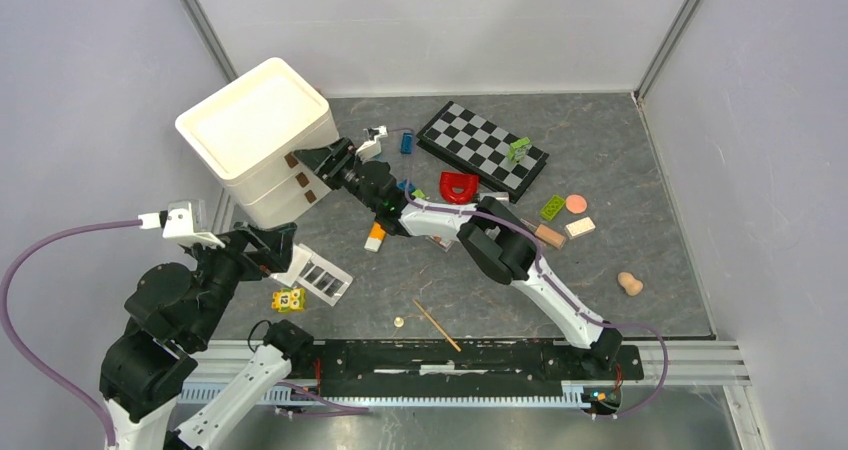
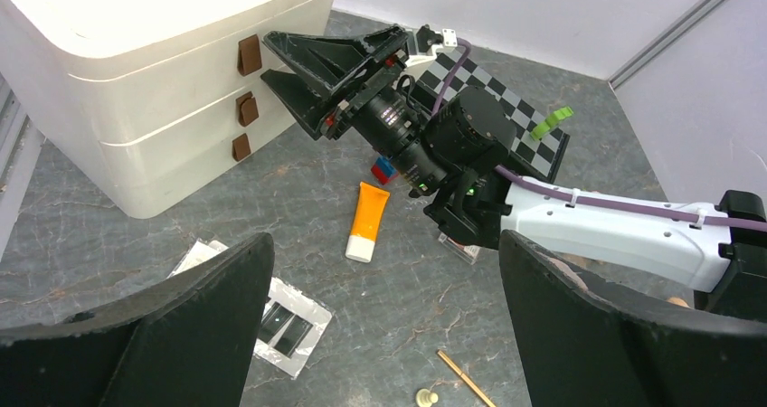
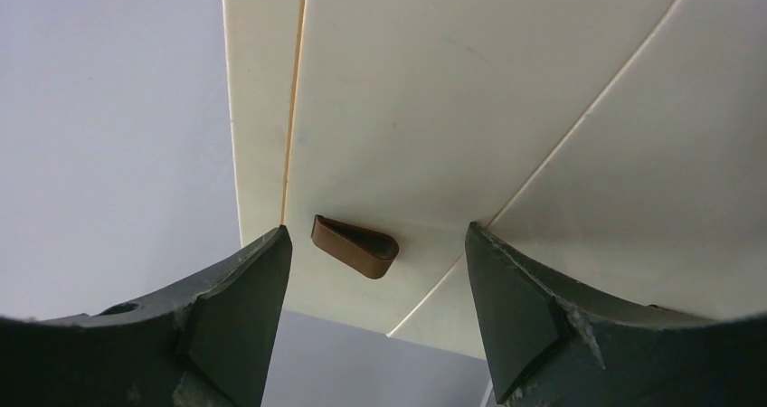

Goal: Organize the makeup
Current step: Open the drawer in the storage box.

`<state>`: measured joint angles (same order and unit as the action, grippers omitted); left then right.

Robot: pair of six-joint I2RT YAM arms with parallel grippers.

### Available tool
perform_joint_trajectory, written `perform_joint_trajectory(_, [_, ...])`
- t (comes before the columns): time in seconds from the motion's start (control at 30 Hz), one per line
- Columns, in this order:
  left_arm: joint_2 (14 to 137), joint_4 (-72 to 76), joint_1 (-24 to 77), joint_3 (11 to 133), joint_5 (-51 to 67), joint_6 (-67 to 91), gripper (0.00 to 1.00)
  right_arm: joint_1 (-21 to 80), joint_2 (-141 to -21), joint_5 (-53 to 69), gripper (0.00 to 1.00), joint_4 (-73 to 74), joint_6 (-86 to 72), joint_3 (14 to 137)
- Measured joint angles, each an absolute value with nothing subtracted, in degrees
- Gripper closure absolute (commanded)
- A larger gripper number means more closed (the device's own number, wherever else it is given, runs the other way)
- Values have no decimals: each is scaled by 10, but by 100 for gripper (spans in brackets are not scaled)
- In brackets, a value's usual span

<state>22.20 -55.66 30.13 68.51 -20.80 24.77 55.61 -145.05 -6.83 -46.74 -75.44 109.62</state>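
The makeup lies loose on the grey table: an orange tube with a white cap (image 1: 375, 237) (image 2: 368, 222), a white palette with dark pans (image 1: 318, 275) (image 2: 289, 321), a thin pencil (image 1: 437, 325), a pink disc (image 1: 576, 204), a pinkish sachet (image 1: 580, 227) and a clear peach tube (image 1: 548, 235). My right gripper (image 1: 303, 162) (image 2: 267, 57) (image 3: 375, 262) is at the white drawer unit (image 1: 255, 130). It is open, its jaws either side of the top drawer's brown handle (image 3: 355, 246) with gaps showing. My left gripper (image 1: 280, 238) (image 2: 384, 240) hangs open and empty above the palette.
A checkerboard (image 1: 482, 145) lies at the back with a green brick on it. A red piece (image 1: 459, 186), a green brick (image 1: 552, 207), a yellow toy (image 1: 288, 300) and a wooden peg (image 1: 629, 284) are scattered about. Two lower drawer handles (image 2: 245, 108) sit beneath the top one.
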Motion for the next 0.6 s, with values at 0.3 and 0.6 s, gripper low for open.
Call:
perform_joint_trajectory(0.3, [222,-557,301,685,-208,248,0,563,-1469,-86,31,-462,-770,1122])
perform_joint_trajectory(0.6, [222,-557,301,685,-208,248,0,571,-1472,-89,31,-484,-782,1123])
